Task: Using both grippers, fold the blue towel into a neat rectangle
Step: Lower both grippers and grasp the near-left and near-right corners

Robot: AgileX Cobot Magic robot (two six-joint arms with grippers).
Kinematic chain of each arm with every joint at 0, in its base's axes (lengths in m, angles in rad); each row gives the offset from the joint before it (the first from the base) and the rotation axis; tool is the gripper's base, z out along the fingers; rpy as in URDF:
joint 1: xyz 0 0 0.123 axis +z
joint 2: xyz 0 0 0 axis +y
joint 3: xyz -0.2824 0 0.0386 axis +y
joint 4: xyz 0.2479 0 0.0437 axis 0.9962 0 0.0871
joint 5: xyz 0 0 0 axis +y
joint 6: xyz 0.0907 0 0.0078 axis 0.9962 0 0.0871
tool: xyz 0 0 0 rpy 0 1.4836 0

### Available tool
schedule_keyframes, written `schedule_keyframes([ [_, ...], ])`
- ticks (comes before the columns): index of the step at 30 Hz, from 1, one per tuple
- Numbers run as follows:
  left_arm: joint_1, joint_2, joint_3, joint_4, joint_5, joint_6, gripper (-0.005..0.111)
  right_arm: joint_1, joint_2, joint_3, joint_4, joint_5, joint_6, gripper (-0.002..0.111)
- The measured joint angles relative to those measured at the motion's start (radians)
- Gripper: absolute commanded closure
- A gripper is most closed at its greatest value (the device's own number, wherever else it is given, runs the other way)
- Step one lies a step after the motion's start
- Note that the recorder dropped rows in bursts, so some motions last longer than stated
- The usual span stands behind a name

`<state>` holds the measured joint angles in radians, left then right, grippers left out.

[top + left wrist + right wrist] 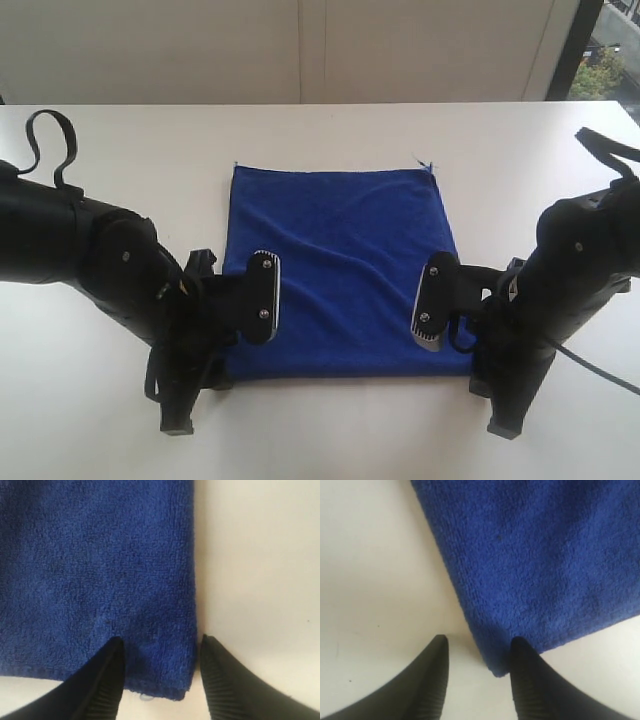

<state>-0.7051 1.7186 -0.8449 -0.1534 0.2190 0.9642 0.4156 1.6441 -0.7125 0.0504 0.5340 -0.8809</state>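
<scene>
Towel (340,250) flat on the surface (130,150), one corner between the spread tips of the left tool (160,645) and another between those of the right tool (479,641) (one tip over cloth, one over bare surface, nothing pinched yet), apparently placed for lifting both corners together.

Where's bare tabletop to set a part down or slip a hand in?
Free: the white table beyond the far edge of the royal-blue terry towel, and out to both far sides. A smaller patch sits before its near edge, between the arms. Crowded: both near corners, straddled by the open black left gripper and right gripper.
</scene>
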Motion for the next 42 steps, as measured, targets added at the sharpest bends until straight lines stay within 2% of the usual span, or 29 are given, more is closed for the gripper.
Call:
schedule_keyframes([
  [3, 0.000, 0.006, -0.002, -0.011, -0.004, 0.000, 0.081, 0.000, 0.000, 0.000, 0.002, 0.000, 0.000, 0.082],
  [5, -0.002, 0.010, -0.002, -0.011, -0.010, 0.002, 0.093, 0.000, 0.000, 0.000, 0.002, 0.000, 0.000, 0.092],
  [10, -0.002, 0.012, -0.002, -0.011, -0.022, 0.002, 0.107, 0.000, 0.000, 0.000, 0.002, 0.000, 0.000, 0.108],
  [17, -0.002, 0.006, -0.002, 0.003, -0.017, 0.006, 0.107, 0.000, -0.009, 0.000, -0.004, 0.002, 0.000, 0.108],
  [23, -0.002, -0.117, 0.006, -0.009, 0.160, 0.000, 0.107, 0.000, -0.141, 0.000, -0.002, 0.110, 0.018, 0.108],
  [29, -0.002, -0.157, 0.006, -0.037, 0.214, -0.004, 0.107, 0.011, -0.178, 0.000, 0.041, 0.165, 0.018, 0.108],
  [32, -0.002, -0.157, 0.006, -0.037, 0.216, -0.002, 0.107, 0.027, -0.168, 0.000, 0.061, 0.161, -0.003, 0.099],
  [37, -0.002, -0.155, 0.006, -0.037, 0.216, 0.003, 0.107, 0.052, -0.129, 0.000, 0.089, 0.160, -0.107, 0.076],
  [42, -0.002, -0.153, 0.006, -0.037, 0.216, 0.003, 0.107, 0.062, -0.104, 0.000, 0.095, 0.154, -0.208, 0.074],
])
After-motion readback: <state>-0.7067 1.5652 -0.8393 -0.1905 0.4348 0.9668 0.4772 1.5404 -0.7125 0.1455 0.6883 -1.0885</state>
